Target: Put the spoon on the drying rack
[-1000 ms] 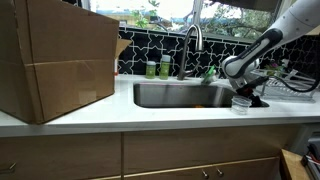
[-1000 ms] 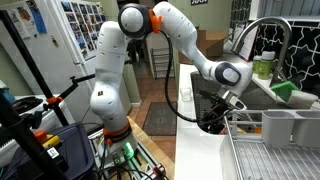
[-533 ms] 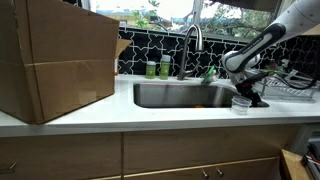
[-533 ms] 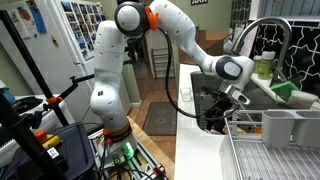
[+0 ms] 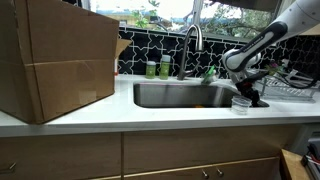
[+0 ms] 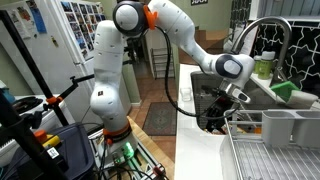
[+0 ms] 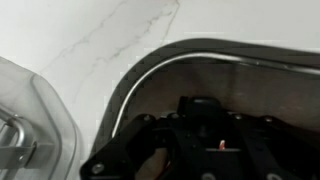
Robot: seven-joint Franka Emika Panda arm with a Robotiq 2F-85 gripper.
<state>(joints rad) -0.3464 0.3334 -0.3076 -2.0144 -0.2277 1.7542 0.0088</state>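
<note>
In an exterior view, one box (image 5: 55,60) fills the left of the frame and one sink (image 5: 170,96) sits at centre with a single faucet (image 5: 192,45) behind it. Two green bottles (image 5: 151,68) stand side by side at the faucet's left. The arm (image 5: 262,45) comes in from the upper right, and the gripper (image 5: 247,97) is down in the right end of the sink, behind one small clear cup (image 5: 240,104) on the counter (image 5: 100,122). Whether its jaws are parted or closed cannot be told. The rack (image 5: 290,85) lies low at the right edge, its long axis running across the frame. No spoon can be made out here.

In an exterior view from the counter's end, the arm (image 6: 180,35) reaches from upper centre down to the gripper (image 6: 213,122) at the sink's (image 6: 197,104) near edge. The rack (image 6: 262,152) fills the lower right, its wires running toward the bottom edge. One faucet (image 6: 262,35) and two bottles (image 6: 263,68) show at the upper right.

In the wrist view, the gripper (image 7: 200,150) is a dark mass at bottom centre, its grasp unreadable. The clear cup (image 7: 35,110) is at the left, with a silver-grey piece (image 7: 10,138) inside it at the lower left edge; it may be the spoon, but its direction cannot be told. The sink rim (image 7: 135,80) curves across the white counter (image 7: 80,30).
</note>
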